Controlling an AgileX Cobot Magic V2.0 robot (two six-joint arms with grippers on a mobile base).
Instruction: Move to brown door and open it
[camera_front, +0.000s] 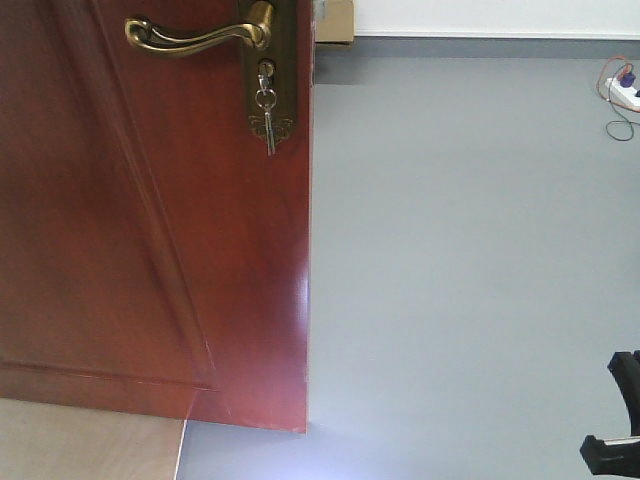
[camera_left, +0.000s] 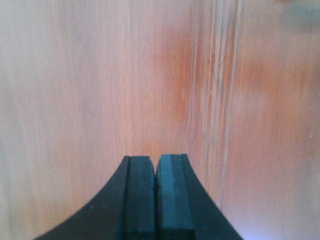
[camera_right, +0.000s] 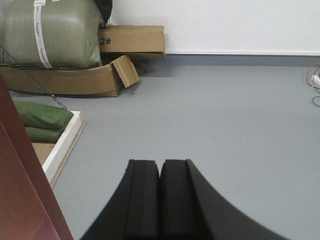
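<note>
The brown door (camera_front: 150, 220) fills the left half of the front view, glossy reddish-brown with raised moulding. Its brass lever handle (camera_front: 195, 38) and lock plate with hanging keys (camera_front: 267, 105) sit at the top. The door's wood (camera_left: 150, 75) fills the left wrist view, very close ahead of my left gripper (camera_left: 155, 159), which is shut with nothing in it. My right gripper (camera_right: 160, 162) is shut and empty too, hanging over grey floor with the door's edge (camera_right: 20, 190) at its lower left. A black part of the right arm (camera_front: 615, 425) shows at the front view's lower right.
Grey floor (camera_front: 470, 250) stretches right of the door to a white wall. Cardboard boxes (camera_right: 132, 42), a large green sack (camera_right: 52, 32) and a white frame (camera_right: 65, 145) with green bags lie at the left. A power strip with cables (camera_front: 622, 95) is at far right.
</note>
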